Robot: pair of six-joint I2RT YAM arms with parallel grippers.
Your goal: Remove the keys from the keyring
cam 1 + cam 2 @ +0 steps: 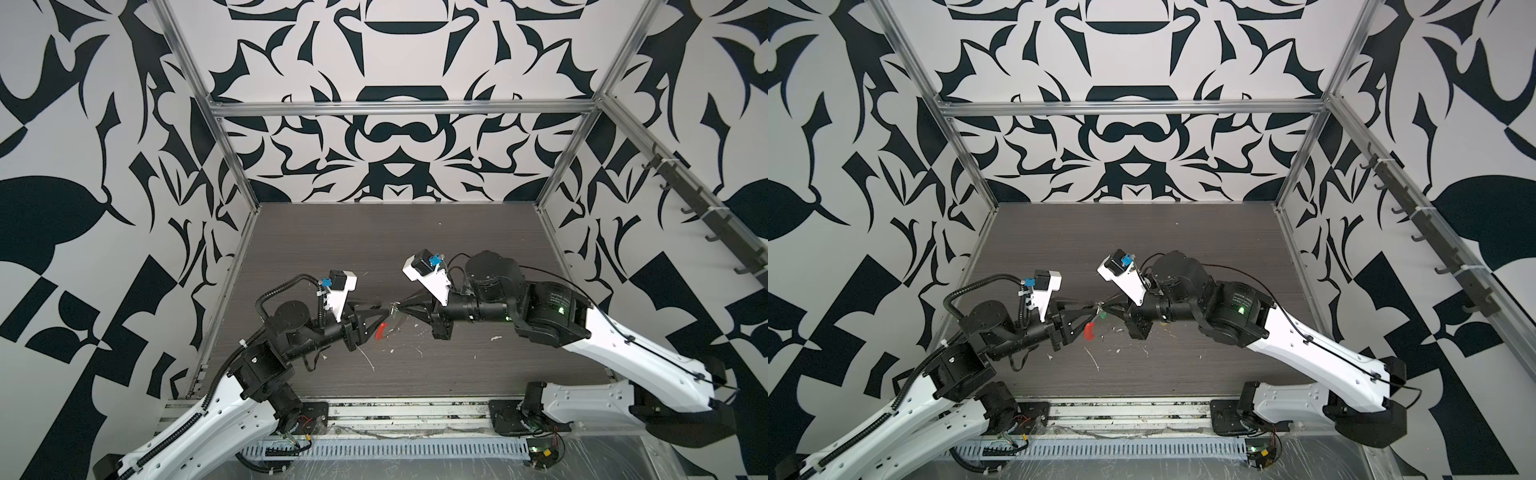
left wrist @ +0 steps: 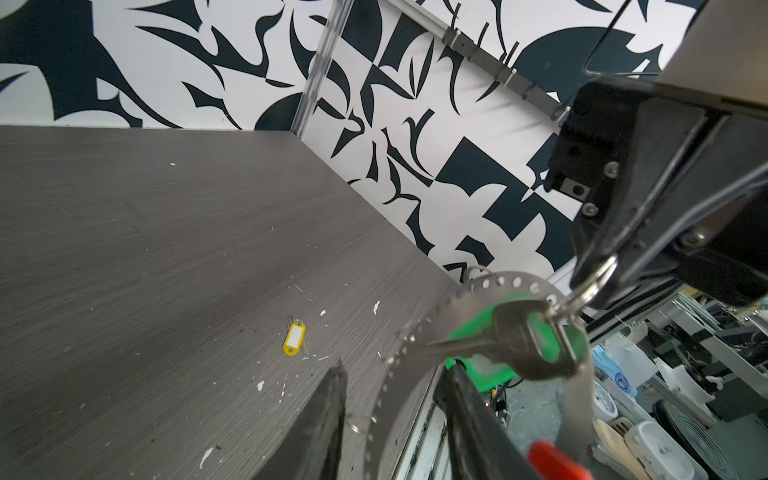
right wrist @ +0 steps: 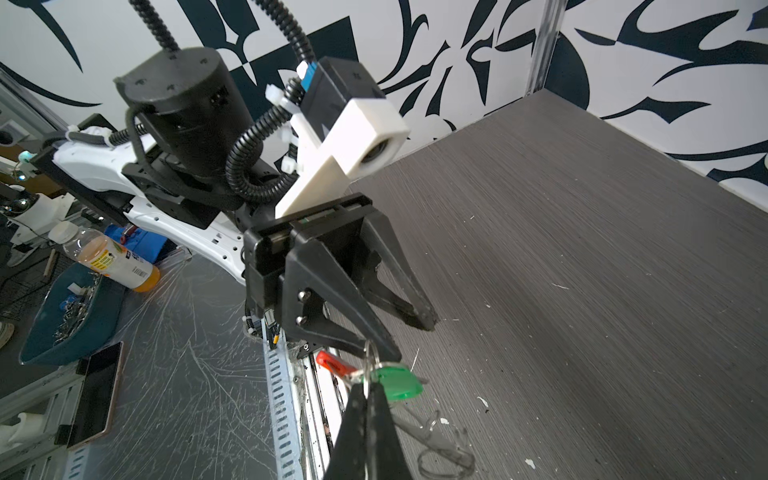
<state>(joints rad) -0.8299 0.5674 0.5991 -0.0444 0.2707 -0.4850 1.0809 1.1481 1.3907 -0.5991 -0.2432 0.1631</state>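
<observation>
The keyring (image 2: 490, 280), a thin silver hoop with a perforated arc and a red sleeve (image 1: 380, 331), hangs above the table's middle. My left gripper (image 2: 395, 368) stands open. The perforated arc hangs just beyond its fingertips, and neither finger visibly presses on it. The green key (image 2: 467, 332) dangles from the hoop by its small silver loop. My right gripper (image 3: 368, 386) is shut on that loop, tip to tip with the left gripper (image 1: 388, 311). The yellow key (image 2: 294, 338) tag lies loose on the table, apart from the hoop.
White flecks and scratches dot the dark wood-grain table (image 1: 457, 357). Patterned walls with metal posts close in three sides, and a hook rail (image 1: 681, 195) runs along the right wall. Past the front edge lie a bottle (image 3: 112, 262), a blue tray (image 3: 62, 324) and a phone (image 3: 97, 395).
</observation>
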